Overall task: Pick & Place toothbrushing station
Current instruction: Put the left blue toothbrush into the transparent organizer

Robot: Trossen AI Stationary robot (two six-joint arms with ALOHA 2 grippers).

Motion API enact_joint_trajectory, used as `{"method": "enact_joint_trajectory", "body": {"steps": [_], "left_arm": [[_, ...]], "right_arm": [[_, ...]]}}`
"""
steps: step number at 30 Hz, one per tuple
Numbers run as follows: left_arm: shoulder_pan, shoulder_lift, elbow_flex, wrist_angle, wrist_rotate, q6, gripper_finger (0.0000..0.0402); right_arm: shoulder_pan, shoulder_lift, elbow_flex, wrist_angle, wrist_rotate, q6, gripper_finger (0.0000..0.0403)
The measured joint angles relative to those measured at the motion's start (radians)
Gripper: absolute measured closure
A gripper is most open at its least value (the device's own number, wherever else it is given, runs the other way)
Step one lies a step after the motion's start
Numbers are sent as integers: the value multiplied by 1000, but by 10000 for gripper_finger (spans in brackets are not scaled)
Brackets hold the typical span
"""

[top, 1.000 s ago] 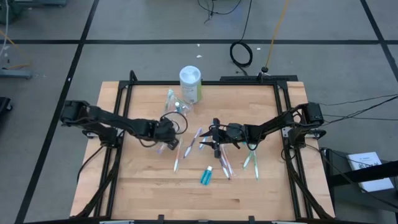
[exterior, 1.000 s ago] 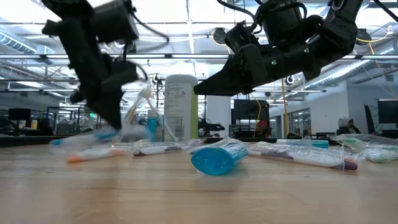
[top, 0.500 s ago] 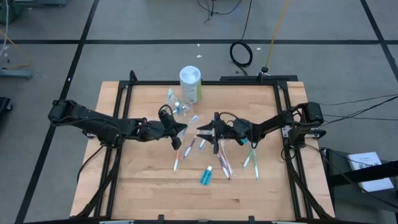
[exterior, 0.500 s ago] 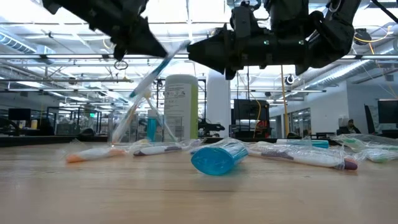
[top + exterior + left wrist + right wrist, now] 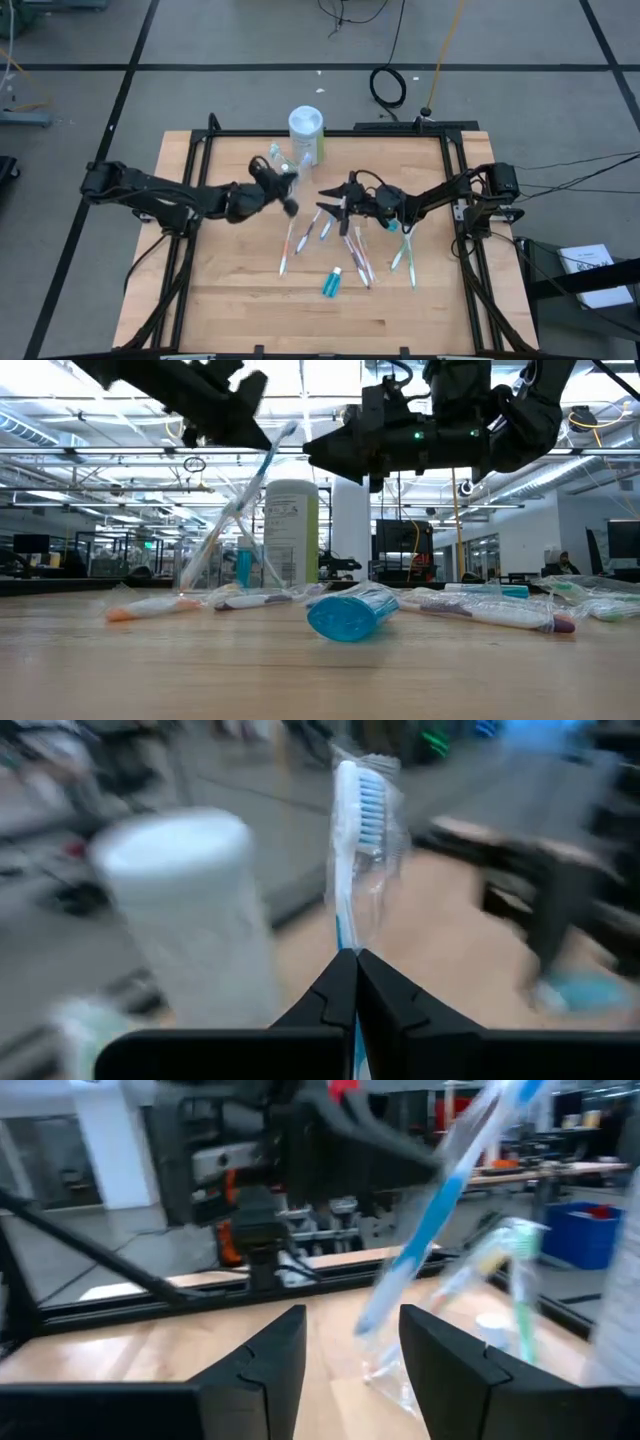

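My left gripper (image 5: pixel 284 198) is raised above the table near the clear cup (image 5: pixel 281 170) and is shut on a wrapped toothbrush with blue bristles (image 5: pixel 358 830). The toothbrush also shows slanting in the low view (image 5: pixel 272 458). The cup (image 5: pixel 225 550) stands on the table with several toothbrushes leaning in it. My right gripper (image 5: pixel 330 210) is open and empty, level above the loose toothbrushes (image 5: pixel 352 252), facing the left gripper. A teal toothpaste tube (image 5: pixel 331 283) lies on the table toward the near edge. My left gripper pinches the toothbrush's handle (image 5: pixel 347 942) between its two shut fingers. The brush runs on along the fingers and sticks out past their tips, bristle head (image 5: pixel 368 798) at the free end. It is lifted clear of the table, slanting upward in its clear wrapper.
A white-capped canister with a green label (image 5: pixel 306 135) stands just behind the cup at the far edge. Several wrapped toothbrushes (image 5: pixel 290 243) (image 5: pixel 404 255) lie scattered mid-table. The table's black frame rails (image 5: pixel 200 150) run along its sides.
My left gripper has taken a toothbrush up off the table and carried it toward the far edge, near the cup and canister; the brush is lifted clear. My right gripper has risen, levelled out and moved slightly toward the table's far side.
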Motion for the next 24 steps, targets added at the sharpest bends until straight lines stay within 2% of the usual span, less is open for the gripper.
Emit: {"method": "enact_joint_trajectory", "body": {"steps": [6,9,14,18,21,24], "left_arm": [[119,171,0,411,6,246,396],[165,259,0,551,-36,293,399],[214,374,0,587,-96,288,397],[213,431,0,589,-97,282,396],[205,435,0,594,-94,289,387],[198,410,0,508,-144,314,383]], "right_arm": [[2,0,0,-24,2,0,257],[2,0,0,-88,2,0,260],[2,0,0,-184,3,0,261],[2,0,0,-215,3,-2,261],[2,0,0,-222,2,-8,261],[2,0,0,-238,3,-8,261]]}}
